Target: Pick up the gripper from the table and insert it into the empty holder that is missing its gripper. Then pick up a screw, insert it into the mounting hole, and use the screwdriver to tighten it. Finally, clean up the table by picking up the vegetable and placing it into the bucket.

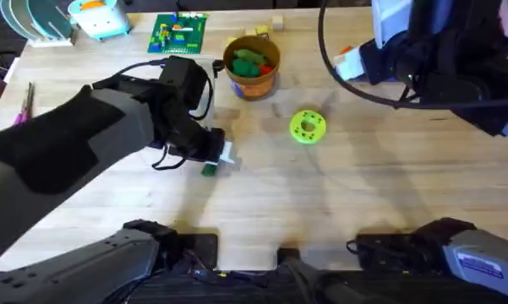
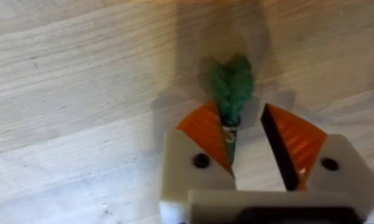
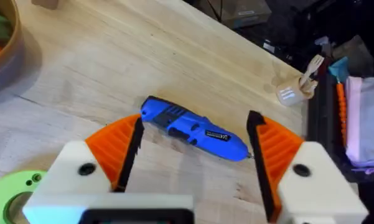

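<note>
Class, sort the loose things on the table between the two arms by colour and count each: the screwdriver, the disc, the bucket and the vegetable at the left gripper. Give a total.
Blue: 1, the screwdriver
Yellow-green: 1, the disc
Orange-brown: 1, the bucket
Dark green: 1, the vegetable, between the open left gripper's pads
Total: 4

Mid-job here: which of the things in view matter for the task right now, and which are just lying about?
Job:
- vegetable, between the open left gripper's orange pads
- bucket, already holding toy food
- screwdriver, lying on the table in front of the open right gripper

Lying about:
- yellow-green disc
- green brick plate
- small wooden blocks behind the bucket
</note>
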Motion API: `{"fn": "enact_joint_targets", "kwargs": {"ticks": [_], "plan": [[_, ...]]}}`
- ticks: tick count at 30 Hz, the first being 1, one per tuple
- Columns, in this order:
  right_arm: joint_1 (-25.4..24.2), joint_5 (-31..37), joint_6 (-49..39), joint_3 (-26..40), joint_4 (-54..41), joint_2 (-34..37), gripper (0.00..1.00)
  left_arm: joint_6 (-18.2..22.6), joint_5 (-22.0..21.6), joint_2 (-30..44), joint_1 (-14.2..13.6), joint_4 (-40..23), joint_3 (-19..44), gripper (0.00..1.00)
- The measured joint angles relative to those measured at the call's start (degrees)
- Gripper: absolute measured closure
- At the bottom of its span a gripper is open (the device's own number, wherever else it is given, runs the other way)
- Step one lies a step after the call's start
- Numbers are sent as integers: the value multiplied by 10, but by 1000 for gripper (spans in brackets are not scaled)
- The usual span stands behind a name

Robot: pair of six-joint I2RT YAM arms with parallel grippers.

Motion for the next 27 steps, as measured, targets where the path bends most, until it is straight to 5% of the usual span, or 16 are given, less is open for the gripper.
{"fn": "enact_joint_targets", "kwargs": {"ticks": [6, 15, 21, 24, 27], "plan": [[0, 0, 0, 0, 0, 0, 9, 0, 1, 0, 0, 2, 0, 969], [0, 0, 0, 0, 0, 0, 10, -14, 0, 0, 0, -23, 14, 977], [0, 0, 0, 0, 0, 0, 10, -21, 0, 0, 0, -55, 112, 977], [0, 0, 0, 0, 0, 0, 11, -23, 0, 0, 0, -25, 176, 977], [0, 0, 0, 0, 0, 0, 10, -36, 0, 0, 0, 81, 221, 977]]}}
